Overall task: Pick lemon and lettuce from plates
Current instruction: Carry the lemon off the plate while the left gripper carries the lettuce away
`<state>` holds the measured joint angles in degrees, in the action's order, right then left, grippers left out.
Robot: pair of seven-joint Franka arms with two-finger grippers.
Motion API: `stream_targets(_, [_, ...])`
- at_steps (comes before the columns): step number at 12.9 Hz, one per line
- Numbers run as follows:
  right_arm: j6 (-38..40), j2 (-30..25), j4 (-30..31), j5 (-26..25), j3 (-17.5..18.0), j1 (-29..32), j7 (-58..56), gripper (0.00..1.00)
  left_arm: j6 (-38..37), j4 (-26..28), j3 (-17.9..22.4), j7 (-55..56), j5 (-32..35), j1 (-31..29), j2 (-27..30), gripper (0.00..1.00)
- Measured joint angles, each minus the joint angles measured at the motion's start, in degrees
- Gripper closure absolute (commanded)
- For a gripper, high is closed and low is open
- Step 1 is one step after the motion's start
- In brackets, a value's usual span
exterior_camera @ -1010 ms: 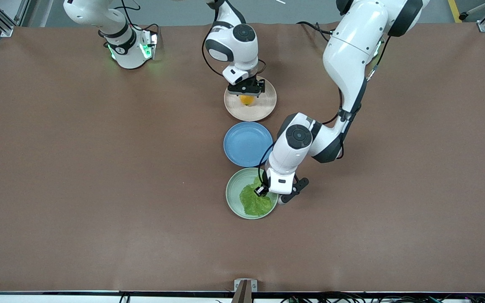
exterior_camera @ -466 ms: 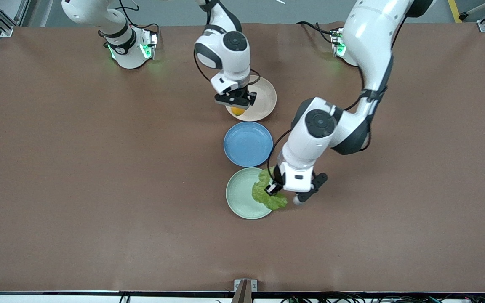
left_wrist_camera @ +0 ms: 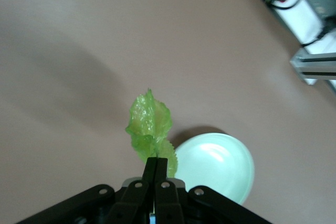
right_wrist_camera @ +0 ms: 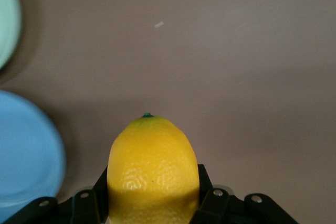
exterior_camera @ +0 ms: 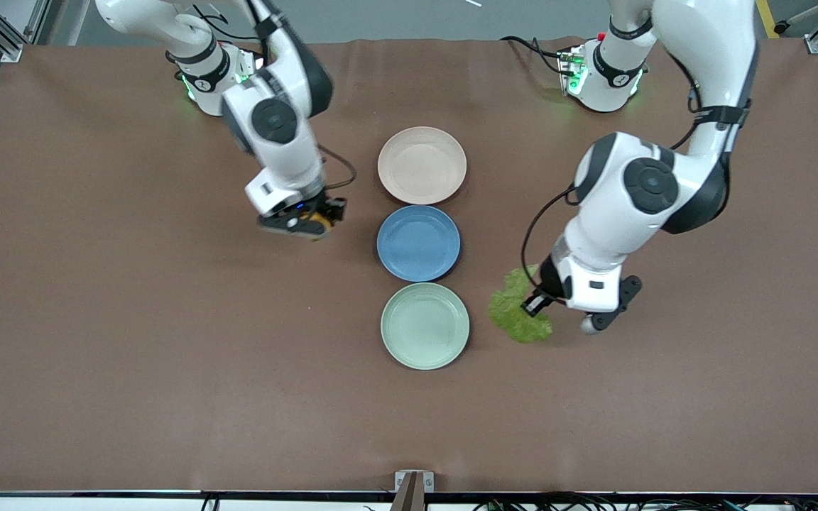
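Observation:
My left gripper is shut on the lettuce, a crinkled green leaf hanging over bare table beside the mint green plate, toward the left arm's end. In the left wrist view the shut gripper pinches the lettuce, with the mint plate below. My right gripper is shut on the lemon over bare table beside the blue plate, toward the right arm's end. The lemon fills the right wrist view between the fingers. The beige-pink plate holds nothing.
A blue plate lies between the beige-pink and mint plates, in one line down the table's middle; it also shows in the right wrist view. The brown table cover stretches wide on both sides of the plates.
The right gripper carried the lemon off the beige-pink plate toward the right arm's end. The left gripper carried the lettuce off the mint plate toward the left arm's end. Both plates now hold nothing.

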<state>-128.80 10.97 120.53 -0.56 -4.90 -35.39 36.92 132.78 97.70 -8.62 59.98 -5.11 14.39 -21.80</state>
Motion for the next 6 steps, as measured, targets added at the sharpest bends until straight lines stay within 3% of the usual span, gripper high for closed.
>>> stream_targets(4, [-5.5, 0.8, 3.6, -0.1, -0.1, 16.1, -21.9, 1.00, 10.3, 16.4, -16.7, -9.4, 0.0, -22.9, 4.5, 1.00])
stream_targets(6, [-9.8, 3.4, 4.6, -0.1, 0.0, 21.3, -28.8, 0.99, 15.0, 22.8, -23.1, -15.7, 0.0, -32.9, 5.2, 1.00])
